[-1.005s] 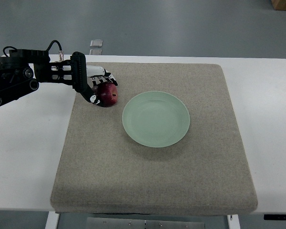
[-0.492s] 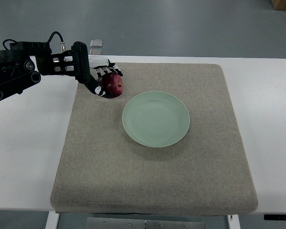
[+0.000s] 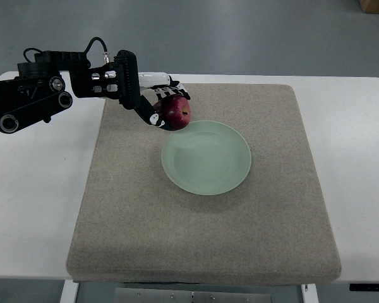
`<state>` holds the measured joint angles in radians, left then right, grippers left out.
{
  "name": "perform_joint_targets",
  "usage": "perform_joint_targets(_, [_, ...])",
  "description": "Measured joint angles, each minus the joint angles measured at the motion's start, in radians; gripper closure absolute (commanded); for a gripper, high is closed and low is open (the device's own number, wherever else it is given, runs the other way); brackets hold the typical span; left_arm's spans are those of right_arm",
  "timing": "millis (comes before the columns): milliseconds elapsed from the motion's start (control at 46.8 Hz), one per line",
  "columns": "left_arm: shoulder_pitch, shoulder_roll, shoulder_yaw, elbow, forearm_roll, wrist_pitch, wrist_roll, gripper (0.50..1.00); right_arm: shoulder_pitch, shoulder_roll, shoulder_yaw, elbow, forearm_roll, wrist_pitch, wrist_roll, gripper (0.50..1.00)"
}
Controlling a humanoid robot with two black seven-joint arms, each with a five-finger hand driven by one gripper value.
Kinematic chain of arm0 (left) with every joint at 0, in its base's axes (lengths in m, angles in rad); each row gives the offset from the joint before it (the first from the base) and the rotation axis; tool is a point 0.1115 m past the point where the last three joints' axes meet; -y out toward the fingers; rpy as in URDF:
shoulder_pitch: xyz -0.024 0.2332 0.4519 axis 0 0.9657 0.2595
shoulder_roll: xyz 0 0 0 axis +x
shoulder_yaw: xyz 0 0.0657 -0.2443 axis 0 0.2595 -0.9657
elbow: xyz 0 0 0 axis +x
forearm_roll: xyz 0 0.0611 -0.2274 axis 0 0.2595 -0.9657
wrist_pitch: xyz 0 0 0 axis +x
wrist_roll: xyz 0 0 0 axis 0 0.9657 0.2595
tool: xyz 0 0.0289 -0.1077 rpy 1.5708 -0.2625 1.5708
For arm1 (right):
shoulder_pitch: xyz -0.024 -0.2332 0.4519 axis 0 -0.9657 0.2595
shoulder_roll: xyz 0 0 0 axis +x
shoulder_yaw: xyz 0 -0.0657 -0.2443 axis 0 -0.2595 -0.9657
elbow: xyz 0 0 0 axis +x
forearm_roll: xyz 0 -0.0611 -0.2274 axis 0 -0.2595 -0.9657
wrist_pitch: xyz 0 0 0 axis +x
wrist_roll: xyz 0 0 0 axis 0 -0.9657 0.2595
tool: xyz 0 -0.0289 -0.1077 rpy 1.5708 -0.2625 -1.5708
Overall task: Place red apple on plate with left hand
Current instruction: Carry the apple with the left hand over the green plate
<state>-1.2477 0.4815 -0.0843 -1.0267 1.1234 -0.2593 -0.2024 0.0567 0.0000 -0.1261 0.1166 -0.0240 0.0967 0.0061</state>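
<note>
- Red apple [image 3: 176, 112] sits clamped in my left hand [image 3: 156, 107], just over the plate [image 3: 206, 158] rim.
- Releasing here, it could clip the rim and roll off.

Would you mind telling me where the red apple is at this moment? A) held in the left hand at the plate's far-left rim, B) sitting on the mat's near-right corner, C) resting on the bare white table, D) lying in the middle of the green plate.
A: the left hand is closed around the red apple, which sits at the far-left rim of the green plate, whose middle is bare.
</note>
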Motion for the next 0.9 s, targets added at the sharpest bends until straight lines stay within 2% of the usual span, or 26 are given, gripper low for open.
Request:
perform_joint_targets(214, [0.011, -0.064, 0.001, -0.004, 0.005, 0.000, 0.000, 0.853, 0.000, 0.000, 0.000, 0.000, 0.000, 0.000, 0.000, 0.536])
perform_joint_targets(471, [0.014, -0.133, 0.003, 0.000, 0.016, 0.007, 0.000, 0.853, 0.000, 0.000, 0.000, 0.000, 0.000, 0.000, 0.000, 0.536])
perform_joint_targets(834, [0.047, -0.162, 0.015, 0.010, 0.019, 0.008, 0.000, 0.836, 0.000, 0.000, 0.000, 0.000, 0.000, 0.000, 0.000, 0.536])
perform_joint_targets(898, [0.049, -0.162, 0.015, 0.010, 0.019, 0.008, 0.000, 0.812, 0.000, 0.000, 0.000, 0.000, 0.000, 0.000, 0.000, 0.538])
